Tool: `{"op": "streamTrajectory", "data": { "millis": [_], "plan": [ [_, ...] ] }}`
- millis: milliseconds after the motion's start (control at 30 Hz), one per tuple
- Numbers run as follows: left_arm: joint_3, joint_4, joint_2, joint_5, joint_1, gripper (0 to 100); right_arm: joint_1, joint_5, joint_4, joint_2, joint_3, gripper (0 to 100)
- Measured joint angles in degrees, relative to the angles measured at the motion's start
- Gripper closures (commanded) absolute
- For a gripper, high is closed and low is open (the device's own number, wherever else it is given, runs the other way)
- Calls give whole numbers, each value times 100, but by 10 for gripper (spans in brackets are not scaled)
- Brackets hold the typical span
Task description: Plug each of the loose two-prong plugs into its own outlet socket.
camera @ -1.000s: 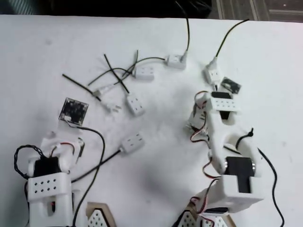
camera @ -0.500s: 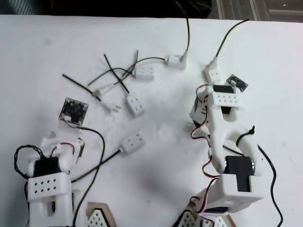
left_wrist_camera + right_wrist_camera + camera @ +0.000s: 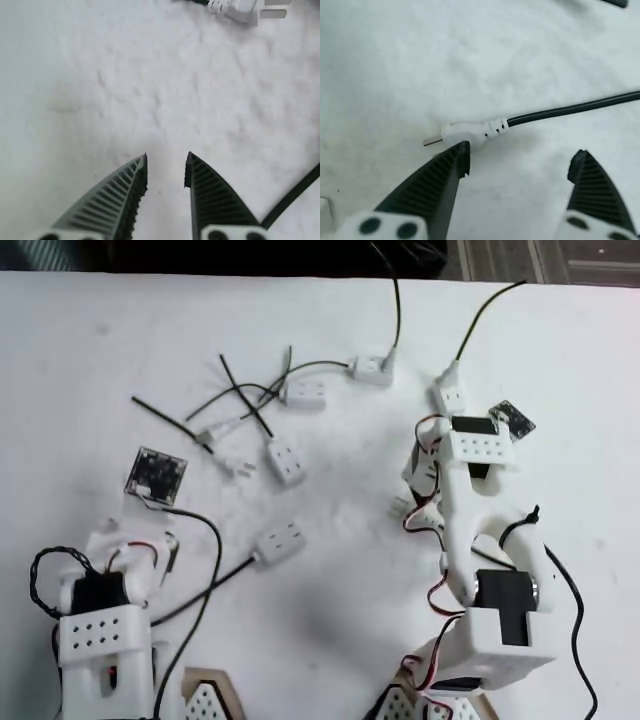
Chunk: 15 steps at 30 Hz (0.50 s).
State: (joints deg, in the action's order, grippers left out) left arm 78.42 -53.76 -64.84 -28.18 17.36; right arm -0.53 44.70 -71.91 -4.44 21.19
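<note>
Right wrist view: I log one white plug (image 3: 465, 134) lying loose on the table (image 3: 395, 60), my right gripper (image 3: 522, 157) spread wide close by it, left gripper (image 3: 166, 162) slightly parted above the table; two plugs look already plugged in

A white table (image 3: 90, 350) carries five white sockets: one far centre (image 3: 372, 368), one left of it (image 3: 303, 392), one mid-table (image 3: 285, 461), one nearer (image 3: 279, 541), one far right. A corded plug (image 3: 449, 395) sits in the far right one. Loose plugs (image 3: 237, 467) lie left among black cords (image 3: 240, 395).
</note>
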Motion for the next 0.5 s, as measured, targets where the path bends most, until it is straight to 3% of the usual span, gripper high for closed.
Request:
{"op": "streamTrajectory", "data": {
  "millis": [500],
  "plan": [
    [0,0,0,0,0,857,-70,79,360,-1196,-413,680]
  ]
}}
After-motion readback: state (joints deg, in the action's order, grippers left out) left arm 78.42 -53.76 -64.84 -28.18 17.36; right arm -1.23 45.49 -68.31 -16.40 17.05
